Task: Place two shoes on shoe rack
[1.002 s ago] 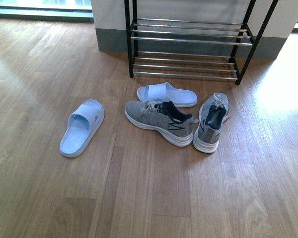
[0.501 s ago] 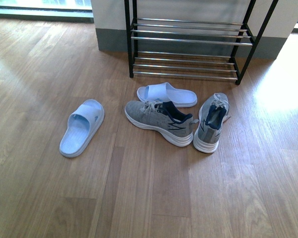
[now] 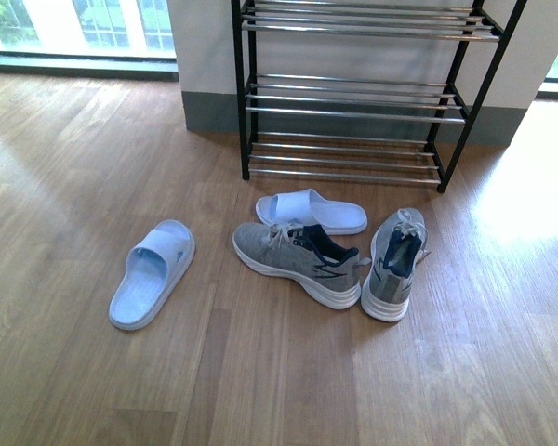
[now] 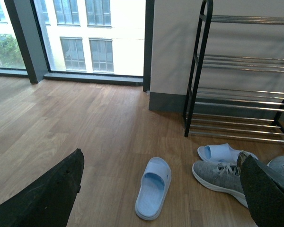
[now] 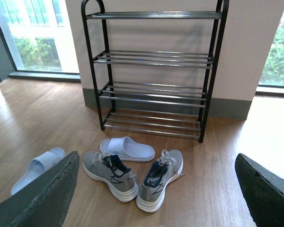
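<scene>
Two grey knit sneakers lie on the wooden floor in front of the shoe rack [image 3: 353, 110]. One shoe [image 3: 298, 263] lies at an angle, its heel near the other shoe [image 3: 393, 265], which points toward the rack. The rack's chrome shelves carry nothing. Neither gripper shows in the front view. My left gripper [image 4: 161, 158] is open, well above the floor, with one shoe [image 4: 217, 175] by its right finger. My right gripper [image 5: 157, 160] is open too, and both sneakers [image 5: 109, 175] [image 5: 158, 182] lie on the floor between its fingers, far below them.
A pale blue slipper [image 3: 152, 272] lies left of the sneakers. A second slipper [image 3: 312, 211] lies between them and the rack. A grey-skirted wall [image 3: 205, 56] stands behind the rack, with floor-level windows [image 3: 74, 28] to the left.
The front view has shifted, so the shoes and rack sit lower in the picture and a higher shelf shows. The shoes and slippers have not moved on the floor.
</scene>
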